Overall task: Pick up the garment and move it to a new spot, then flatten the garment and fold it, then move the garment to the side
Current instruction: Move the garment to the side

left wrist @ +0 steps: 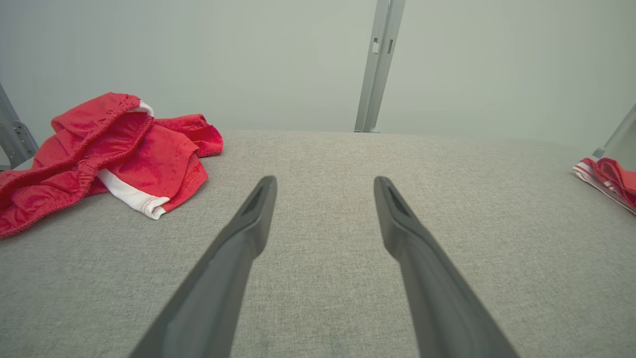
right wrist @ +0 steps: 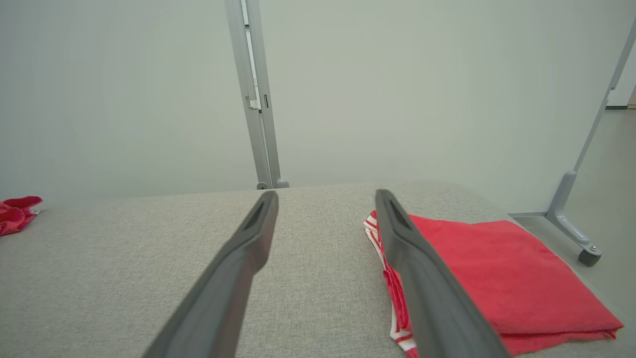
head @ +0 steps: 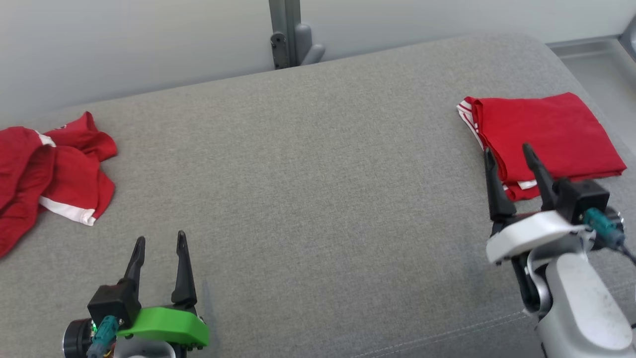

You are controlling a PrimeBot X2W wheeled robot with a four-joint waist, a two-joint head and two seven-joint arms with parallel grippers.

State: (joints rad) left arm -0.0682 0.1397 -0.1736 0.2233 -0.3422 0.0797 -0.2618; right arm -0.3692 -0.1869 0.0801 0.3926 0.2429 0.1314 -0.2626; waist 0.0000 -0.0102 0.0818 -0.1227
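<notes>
Spotted crumpled garment (head: 54,169) heaped at the left edge of the table (head: 318,174), well apart from folded garment (head: 546,134) lying flat at the right. Caught both claws released and empty: left claw (head: 161,236) low, short of the heap, right claw (head: 508,148) poised at the folded one's edge. Judged the pick-up as next: best pinched through a thick fold near the white hem (head: 67,210), lifted clear, never dragged.

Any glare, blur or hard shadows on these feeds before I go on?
Head view: soft even light, no glare, crumpled garment and folded garment sharp. Left wrist view: the left gripper blurs near the bottom edge. Right wrist view: same softness on the right gripper, folded garment clear.
</notes>
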